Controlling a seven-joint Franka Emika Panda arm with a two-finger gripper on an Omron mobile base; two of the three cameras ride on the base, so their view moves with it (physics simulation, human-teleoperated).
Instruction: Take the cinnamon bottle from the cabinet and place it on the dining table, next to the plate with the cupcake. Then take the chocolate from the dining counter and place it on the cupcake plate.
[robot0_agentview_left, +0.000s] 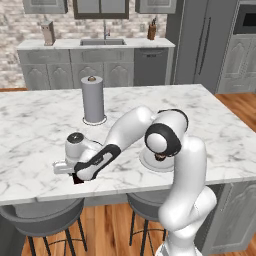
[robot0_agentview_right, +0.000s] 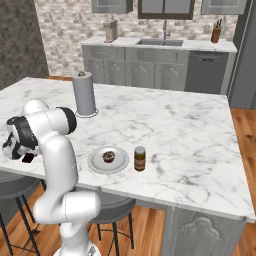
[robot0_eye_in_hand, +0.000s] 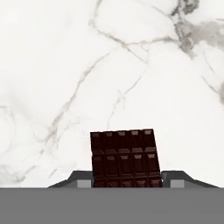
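Note:
The chocolate is a dark segmented bar sitting between my two fingertips in the hand view, with marble counter beneath it. My gripper is shut on its sides. From the left base view the gripper hangs low over the counter's front left edge with the chocolate just under it. The cinnamon bottle stands upright on the counter just right of the white plate, which carries the cupcake. In the left base view my arm hides most of the plate.
A paper towel roll stands on the marble island behind the gripper. Grey bar stools sit below the front edge. Sink counter and cabinets line the far wall, and a fridge stands at the back right.

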